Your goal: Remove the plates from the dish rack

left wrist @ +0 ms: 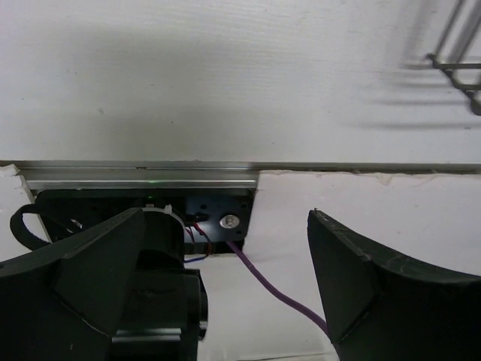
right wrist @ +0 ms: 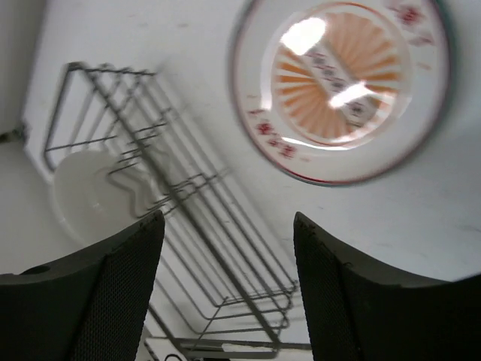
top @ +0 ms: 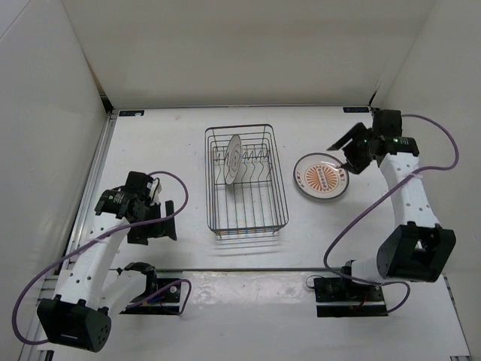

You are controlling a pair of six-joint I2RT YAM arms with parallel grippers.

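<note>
Beside the dark wire dish rack [top: 247, 229] lies one round white-orange plate [top: 321, 177], another plate [top: 234, 159] stands inside; left fingers [left wrist: 383, 293] and right fingers [right wrist: 113, 301] spread.

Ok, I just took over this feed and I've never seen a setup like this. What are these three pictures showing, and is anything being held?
These are two robot arms bolted to a white table. The wide picture looks down from above and behind them. The other two come from a camera on each wrist, so the dark shapes at the bottom are that arm's own gripper. On the table sits a wire dish rack with an upright plate in it. A flat plate lies on the table to the rack's right, close by the right gripper. The left gripper hangs over its own side of the table, near the arm's base. Both are open and hold nothing.
</note>
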